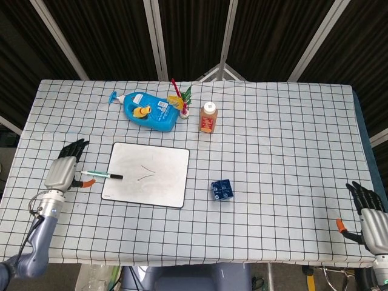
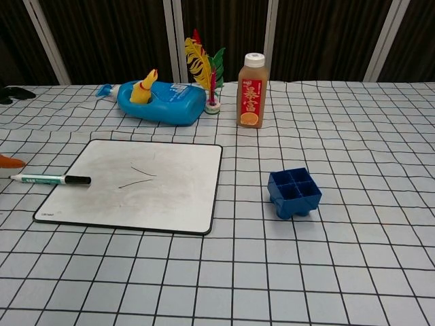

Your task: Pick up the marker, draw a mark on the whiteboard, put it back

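The marker (image 1: 100, 176) (image 2: 49, 179) lies flat across the whiteboard's left edge, its black cap on the board and its green-banded white body on the cloth. The whiteboard (image 1: 147, 174) (image 2: 136, 183) carries a thin arrow-like mark near its middle. My left hand (image 1: 62, 172) hovers just left of the marker with fingers spread, holding nothing; in the chest view only its fingertips (image 2: 9, 162) show at the left edge. Far off at the table's right front corner is my right hand (image 1: 369, 217), its fingers apart and empty.
A blue detergent bottle (image 1: 147, 110) with a yellow duck toy, a feather shuttlecock (image 1: 182, 102) and an orange juice bottle (image 1: 208, 117) stand behind the board. A small blue compartment tray (image 1: 222, 190) sits to the board's right.
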{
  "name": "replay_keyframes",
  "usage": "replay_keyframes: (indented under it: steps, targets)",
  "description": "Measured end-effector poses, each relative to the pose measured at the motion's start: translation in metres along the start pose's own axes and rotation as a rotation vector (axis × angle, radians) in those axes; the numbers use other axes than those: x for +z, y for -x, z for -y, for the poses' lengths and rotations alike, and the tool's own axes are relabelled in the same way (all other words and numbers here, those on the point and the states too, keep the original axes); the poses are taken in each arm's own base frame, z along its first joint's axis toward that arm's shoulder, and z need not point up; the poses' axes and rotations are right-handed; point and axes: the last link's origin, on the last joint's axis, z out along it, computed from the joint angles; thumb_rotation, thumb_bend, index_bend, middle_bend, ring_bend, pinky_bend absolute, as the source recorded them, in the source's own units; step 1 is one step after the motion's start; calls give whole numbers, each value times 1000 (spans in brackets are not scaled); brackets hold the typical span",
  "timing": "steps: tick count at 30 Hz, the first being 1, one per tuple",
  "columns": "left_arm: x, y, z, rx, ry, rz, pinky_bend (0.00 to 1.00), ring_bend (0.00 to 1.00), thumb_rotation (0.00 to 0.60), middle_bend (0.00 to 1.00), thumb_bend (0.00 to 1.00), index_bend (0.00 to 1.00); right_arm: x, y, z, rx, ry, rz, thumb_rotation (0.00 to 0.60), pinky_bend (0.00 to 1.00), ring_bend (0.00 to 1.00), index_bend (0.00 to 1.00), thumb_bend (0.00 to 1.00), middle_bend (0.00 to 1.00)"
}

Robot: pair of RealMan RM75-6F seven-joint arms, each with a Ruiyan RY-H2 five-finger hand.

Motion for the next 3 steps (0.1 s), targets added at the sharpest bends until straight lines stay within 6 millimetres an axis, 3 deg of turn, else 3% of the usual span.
replay_keyframes:
  steps: [3]
  targets:
    - [-28, -13, 4, -18, -20, -31, 0, 0, 600, 0, 137, 0, -1, 1, 0, -16, -5, 3, 600, 0, 0, 0, 354, 0]
